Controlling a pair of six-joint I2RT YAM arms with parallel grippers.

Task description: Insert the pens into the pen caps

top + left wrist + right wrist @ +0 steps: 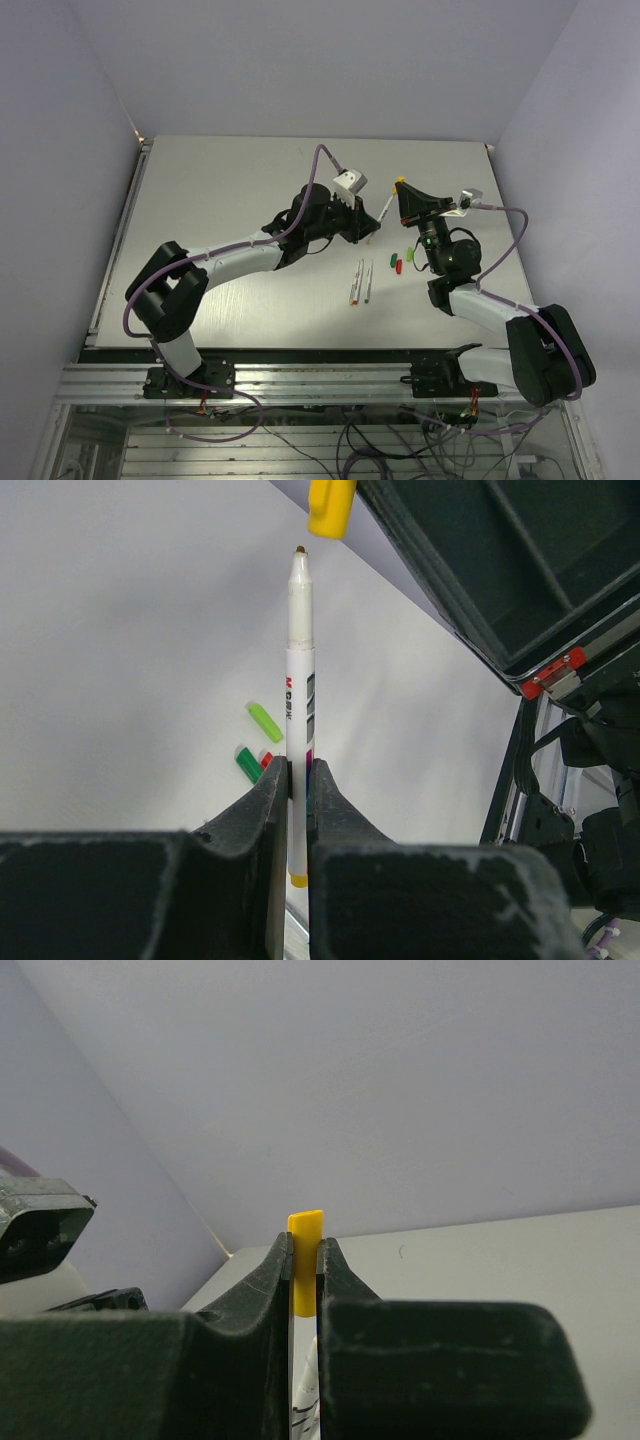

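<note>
Left fingers (262, 810) clamped a pen (299, 670), right fingers (262, 1285) the yellow cap (305, 1250).
Not yet joined; other pens (357, 283) and caps (396, 264) lay loose.

A robotics lab, set up as a test cell. A left arm (240, 255) and a right arm (490, 310) are bolted to an aluminium rail (320, 378) along the near edge of a white counter (230, 180). Plain walls (300, 60) enclose its other edges. Loose cables (380, 440) hang below.
</note>
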